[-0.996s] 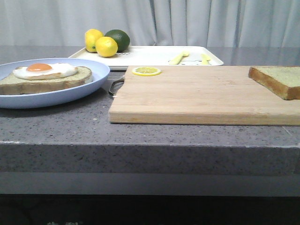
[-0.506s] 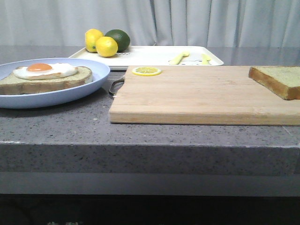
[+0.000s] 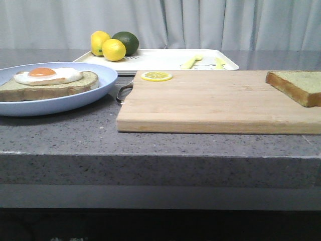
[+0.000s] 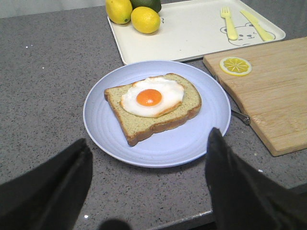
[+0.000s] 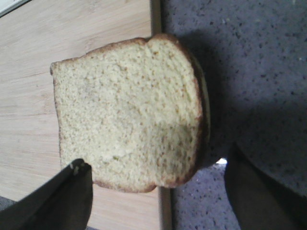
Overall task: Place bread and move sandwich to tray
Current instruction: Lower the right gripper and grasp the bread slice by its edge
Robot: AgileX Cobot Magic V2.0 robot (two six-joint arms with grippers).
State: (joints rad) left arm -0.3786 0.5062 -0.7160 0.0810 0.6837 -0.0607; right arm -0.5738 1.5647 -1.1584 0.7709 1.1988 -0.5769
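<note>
The sandwich point(image 3: 47, 83), bread with a fried egg, lies on a pale blue plate point(image 3: 95, 89) at the left; it also shows in the left wrist view point(image 4: 153, 105). The plain bread point(image 3: 297, 85) lies on the right end of the wooden cutting board point(image 3: 215, 103), overhanging its edge point(image 5: 129, 115). The white tray point(image 3: 165, 59) stands at the back. My left gripper point(image 4: 148, 158) is open above the table, just short of the plate point(image 4: 158, 143). My right gripper point(image 5: 158, 167) is open above the bread's near edge. Neither gripper shows in the front view.
Two lemons point(image 3: 108, 46) and an avocado point(image 3: 126, 42) sit on the tray's left end; pale yellow cutlery shapes point(image 3: 193, 61) mark its right part. A lemon slice point(image 3: 156, 76) lies on the board's far left corner. The grey counter's front edge point(image 3: 160, 155) runs across the view.
</note>
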